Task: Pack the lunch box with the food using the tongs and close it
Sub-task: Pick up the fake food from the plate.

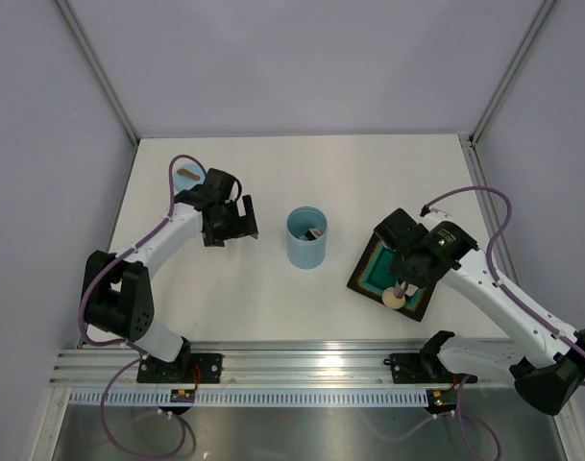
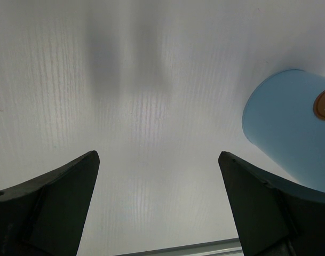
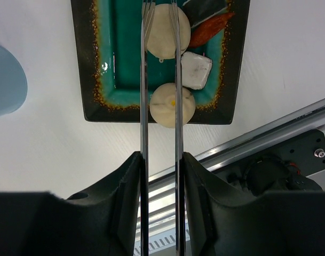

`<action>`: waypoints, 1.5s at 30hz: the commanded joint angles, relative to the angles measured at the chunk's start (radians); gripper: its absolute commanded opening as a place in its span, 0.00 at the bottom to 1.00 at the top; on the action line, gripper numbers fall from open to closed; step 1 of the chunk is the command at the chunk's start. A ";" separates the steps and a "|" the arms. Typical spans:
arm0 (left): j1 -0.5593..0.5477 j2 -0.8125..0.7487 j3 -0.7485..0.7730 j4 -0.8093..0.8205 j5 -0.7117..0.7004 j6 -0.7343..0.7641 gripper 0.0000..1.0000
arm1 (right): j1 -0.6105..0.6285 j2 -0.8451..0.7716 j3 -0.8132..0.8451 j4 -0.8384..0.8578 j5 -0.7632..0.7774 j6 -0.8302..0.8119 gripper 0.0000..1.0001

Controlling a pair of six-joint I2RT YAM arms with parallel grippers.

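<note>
Centrally, lunch box (image 1: 306,252) stood upright at middle of table (image 1: 273,307), sth small inside. Right gripper (image 3: 162,165) hung over plate (image 3: 82,64) nr front-right corner, fingers clenched on tongs (image 3: 143,106). Tong arms ran across near bun (image 3: 165,104), perched on plate's rim, to far bun (image 3: 162,32); contact unclear. White cube (image 3: 197,69), red piece (image 3: 210,28) & dark piece (image 3: 205,8) crowded beside. Left gripper (image 2: 158,157) hung nr back-left corner, fingers spread wide, empty; blue disc (image 2: 285,128) w/ brown tab just beside.
</note>
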 commanded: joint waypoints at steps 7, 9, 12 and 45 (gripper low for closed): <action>0.001 0.013 0.028 0.033 0.031 0.011 0.99 | -0.028 -0.075 -0.047 -0.279 0.006 0.072 0.46; -0.003 0.019 0.039 0.029 0.034 0.014 0.99 | -0.028 -0.087 -0.057 -0.279 0.000 0.077 0.49; -0.011 0.033 0.057 0.021 0.033 0.019 0.99 | -0.028 -0.099 -0.069 -0.281 -0.020 0.082 0.52; -0.063 0.090 0.089 0.015 0.013 0.000 0.99 | -0.028 -0.150 -0.146 -0.175 -0.068 0.047 0.38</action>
